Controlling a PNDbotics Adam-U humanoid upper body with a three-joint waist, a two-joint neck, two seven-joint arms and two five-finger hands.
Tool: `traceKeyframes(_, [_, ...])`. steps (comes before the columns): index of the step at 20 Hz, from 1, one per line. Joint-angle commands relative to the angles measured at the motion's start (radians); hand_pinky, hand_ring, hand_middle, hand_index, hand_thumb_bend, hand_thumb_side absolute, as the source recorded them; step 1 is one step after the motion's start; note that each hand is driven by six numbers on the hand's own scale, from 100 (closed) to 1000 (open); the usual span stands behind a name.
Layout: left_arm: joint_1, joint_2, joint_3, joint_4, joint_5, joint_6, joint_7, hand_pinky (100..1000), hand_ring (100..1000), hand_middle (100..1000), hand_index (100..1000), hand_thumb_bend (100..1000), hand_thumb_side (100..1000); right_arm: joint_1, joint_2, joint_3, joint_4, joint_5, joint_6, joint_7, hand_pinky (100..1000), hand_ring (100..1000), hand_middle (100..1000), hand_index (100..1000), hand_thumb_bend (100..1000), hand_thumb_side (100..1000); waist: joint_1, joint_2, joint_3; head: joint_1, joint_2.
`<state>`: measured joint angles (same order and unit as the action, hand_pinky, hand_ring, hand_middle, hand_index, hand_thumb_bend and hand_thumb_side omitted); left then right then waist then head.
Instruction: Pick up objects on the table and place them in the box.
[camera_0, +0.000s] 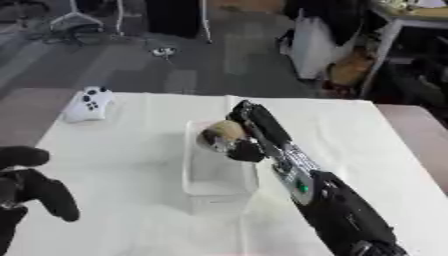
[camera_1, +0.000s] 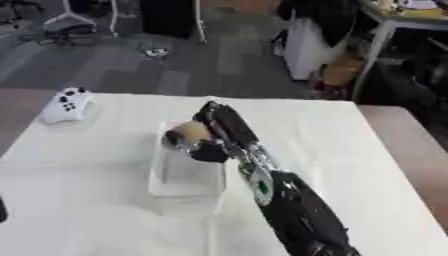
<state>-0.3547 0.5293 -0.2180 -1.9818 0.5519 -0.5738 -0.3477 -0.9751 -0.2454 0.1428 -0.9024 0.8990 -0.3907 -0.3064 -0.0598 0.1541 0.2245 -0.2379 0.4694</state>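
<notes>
The right hand (camera_0: 248, 131) sits near the middle of the frame, its arm (camera_0: 337, 210) running up from the lower right corner, black at the forearm and silver at the wrist. The fingers are curled round a small rounded object (camera_0: 220, 134) — tan to brownish, with a paler patch on one side; what it is cannot be made out. Hand and object are held over the far end of the box (camera_0: 217, 182), a clear, shallow rectangular container standing just below and left of centre on the white tablecloth (camera_0: 131, 165). Whether the object touches the box's rim or floor cannot be told. The near part of the box, toward the bottom of the frame, shows only its transparent walls and base. Toward the upper left of the frame, well apart from the box and close to the cloth's far left corner, lies a white game controller (camera_0: 88, 103) with dark buttons on its face. The left hand (camera_0: 35, 192) shows at the lower left edge in the left eye view — black, fingers relaxed and loosely bent, holding nothing, held up in the air. Brown tabletop (camera_0: 418, 132) shows beyond the cloth at the right side of the frame, and grey floor fills the upper part.
</notes>
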Motion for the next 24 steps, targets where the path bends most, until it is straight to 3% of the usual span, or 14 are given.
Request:
traceKeyframes(1, [-0.013,0.008,0.008,-0.018,0.008,-0.001,-0.005,493,613,828,806,415,768,-0.032,-0.011,-0.007,0.012,0.089,0.043,0.026,100,478,591,689,764,1000,0.008,-0.011,0.002,-0.008,-0.001])
traceKeyframes(2, [-0.014,0.007,0.008,-0.018,0.008,-0.001,-0.006,493,613,828,806,416,767,-0.033,-0.009,-0.009,0.023,0.121,0.063,0.053,457,679,770,837,841,1000,0.008,-0.011,0.003,-0.009,0.0])
traceKeyframes(6, [-0.015,0.007,0.008,-0.018,0.009,-0.002,-0.007,493,613,828,806,416,766,-0.033,0.0,-0.021,0.035,0.162,0.095,0.137,817,935,939,976,908,1000,0.008,-0.01,0.004,-0.008,0.001])
traceKeyframes(7, [-0.015,0.007,0.008,-0.018,0.009,-0.001,-0.007,493,613,828,806,416,766,-0.033,0.0,-0.023,0.034,0.159,0.095,0.146,843,952,955,992,905,1000,0.008,-0.01,0.004,-0.008,0.002])
traceKeyframes(10, [-0.015,0.007,0.008,-0.018,0.009,-0.001,-0.007,493,613,828,806,416,768,-0.033,0.0,-0.027,0.033,0.148,0.101,0.159,763,880,926,979,879,1000,0.008,-0.011,0.004,-0.009,0.003])
traceKeyframes(17, [-0.012,0.009,0.007,-0.018,0.006,0.001,-0.007,493,613,829,806,414,772,-0.029,-0.008,-0.021,0.027,0.146,0.116,0.154,743,864,902,946,873,1000,0.007,-0.011,0.003,-0.008,0.004])
traceKeyframes(19, [-0.01,0.011,0.007,-0.018,0.004,0.002,-0.008,494,613,830,806,412,774,-0.022,-0.016,-0.017,0.015,0.131,0.113,0.156,689,829,872,906,868,1000,0.006,-0.014,0.002,-0.006,-0.001])
traceKeyframes(20, [-0.008,0.012,0.007,-0.018,0.002,0.002,-0.008,494,613,830,806,412,774,-0.012,-0.026,-0.012,-0.007,0.101,0.106,0.15,595,779,830,876,802,1000,0.005,-0.015,0.0,-0.003,-0.009])
traceKeyframes(21, [-0.005,0.014,0.008,-0.018,0.0,0.002,-0.006,493,613,830,806,413,774,0.007,-0.042,-0.002,-0.042,0.047,0.097,0.148,358,626,713,844,723,1000,0.004,-0.016,-0.003,0.007,-0.025])
traceKeyframes(22, [-0.002,0.016,0.01,-0.018,-0.002,0.002,-0.004,493,613,830,806,413,773,0.031,-0.064,0.013,-0.085,-0.026,0.095,0.16,523,737,796,862,773,1000,0.002,-0.017,-0.006,0.019,-0.045])
traceKeyframes(23, [0.0,0.018,0.01,-0.018,-0.003,0.002,-0.003,493,613,831,806,411,766,0.046,-0.079,0.027,-0.123,-0.091,0.098,0.179,132,507,599,747,695,1000,0.002,-0.018,-0.008,0.027,-0.06])
traceKeyframes(24, [0.006,0.022,0.011,-0.018,-0.008,0.001,-0.002,493,613,832,806,405,783,0.087,-0.107,0.043,-0.196,-0.204,0.093,0.196,105,489,587,731,634,1000,0.0,-0.017,-0.016,0.047,-0.102])
